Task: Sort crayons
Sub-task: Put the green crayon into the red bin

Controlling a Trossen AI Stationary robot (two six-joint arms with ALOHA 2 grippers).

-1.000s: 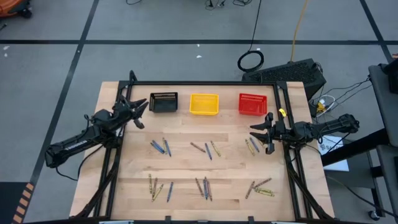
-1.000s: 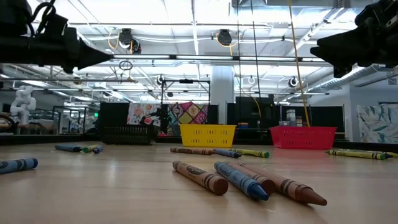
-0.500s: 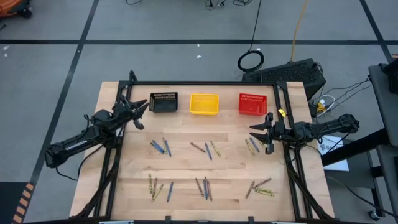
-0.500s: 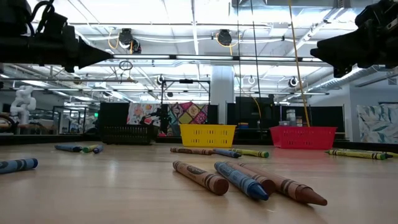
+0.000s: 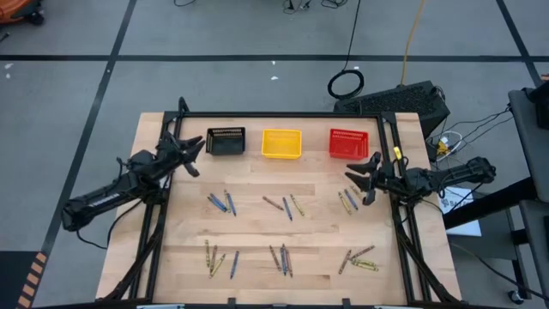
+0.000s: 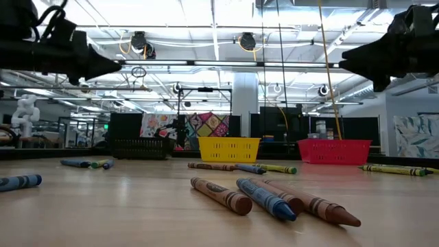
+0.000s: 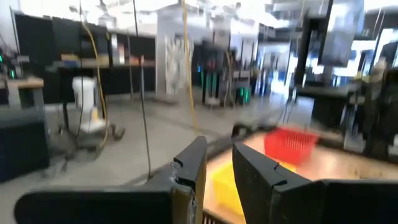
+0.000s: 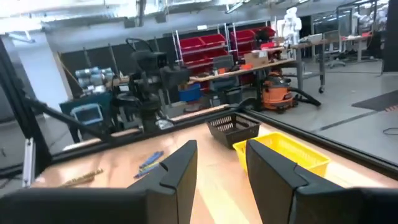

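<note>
Crayons, blue, yellow-olive and brown, lie flat on the wooden table in several loose groups: three across the middle [image 5: 220, 202] [image 5: 285, 206] [image 5: 347, 201] and three near the front [image 5: 219, 260] [image 5: 281, 257] [image 5: 360, 259]. In the low view the nearest ones [image 6: 267, 197] lie side by side. My left gripper [image 5: 190, 154] hangs above the table's far left, open and empty, near the black bin. My right gripper [image 5: 364, 180] hangs above the right edge, open and empty, over the right middle group. Each wrist view shows a gap between the fingers [image 7: 219, 168] [image 8: 221, 168].
Three small bins stand in a row at the far edge: black [image 5: 226, 141], yellow [image 5: 281, 143] and red [image 5: 348, 143]. A dark frame rail [image 5: 283, 114] runs round the table top. Bare wood lies between the crayon groups.
My right gripper has turned about its wrist while staying in place above the right edge; its fingers now slant more toward the table's far left. The crayons lie as before.
</note>
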